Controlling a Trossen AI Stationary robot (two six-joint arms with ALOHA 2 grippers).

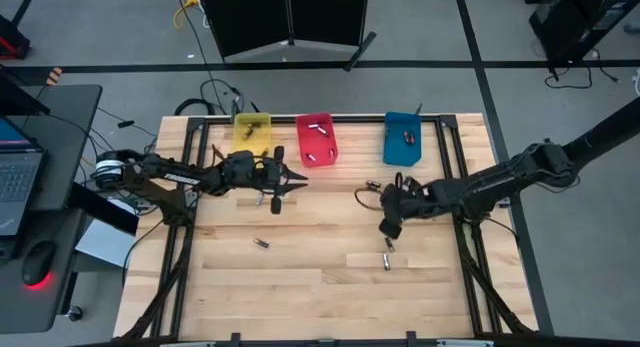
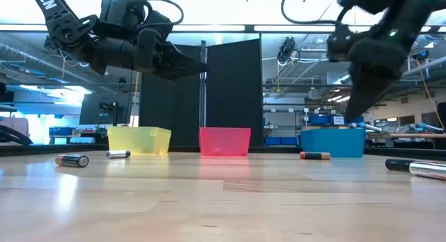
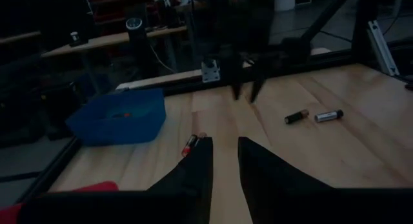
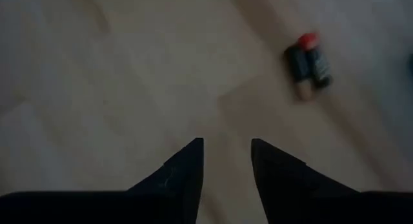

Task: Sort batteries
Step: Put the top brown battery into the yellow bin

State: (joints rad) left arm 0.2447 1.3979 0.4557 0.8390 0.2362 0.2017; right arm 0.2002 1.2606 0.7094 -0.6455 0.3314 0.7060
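Note:
Loose batteries lie on the wooden table: two (image 1: pixel 262 243) left of the middle, two (image 1: pixel 388 244) (image 1: pixel 387 261) on the right, and one with a red end (image 1: pixel 372 185) near the blue bin. My left gripper (image 1: pixel 300 178) hangs above the table in front of the red bin (image 1: pixel 317 139), pointing level toward the table's right; it is open (image 3: pixel 224 153) and holds nothing. My right gripper (image 1: pixel 385 227) slants down behind the two right-hand batteries. It is also open (image 4: pixel 226 146) and holds nothing; a dark battery with a red end (image 4: pixel 308 62) lies ahead of it.
Along the far edge stand a yellow bin (image 1: pixel 252 135), the red bin and a blue bin (image 1: pixel 403 137), each with batteries inside. A black frame (image 1: pixel 452 167) borders the table. In the low view, batteries (image 2: pixel 73 160) (image 2: pixel 315 155) (image 2: pixel 414 167) lie scattered across the boards.

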